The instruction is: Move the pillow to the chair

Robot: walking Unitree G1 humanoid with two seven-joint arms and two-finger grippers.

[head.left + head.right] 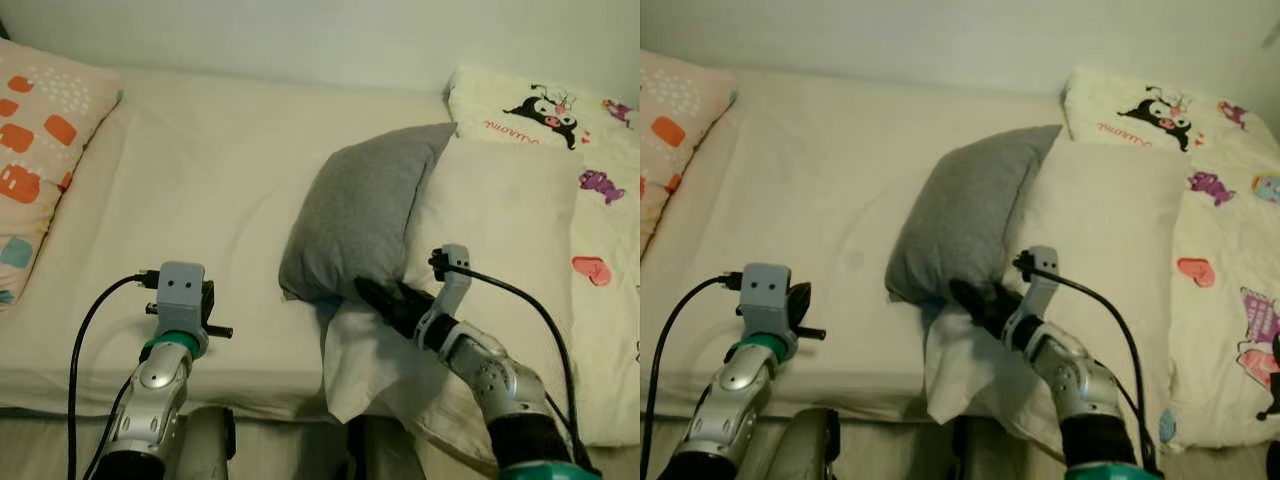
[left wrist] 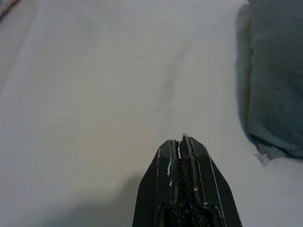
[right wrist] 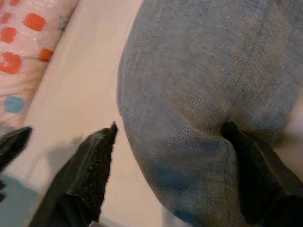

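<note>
The grey pillow (image 1: 360, 215) lies on the bed (image 1: 200, 190), leaning on a white pillow (image 1: 490, 230). The right gripper (image 3: 173, 156) straddles its near corner, fingers apart; closing shallow could let the soft corner slip free. The left gripper (image 2: 182, 151), fingers together, hovers over the sheet. The chair isn't visible, and the bed's near edge is partly hidden by the arms.
</note>
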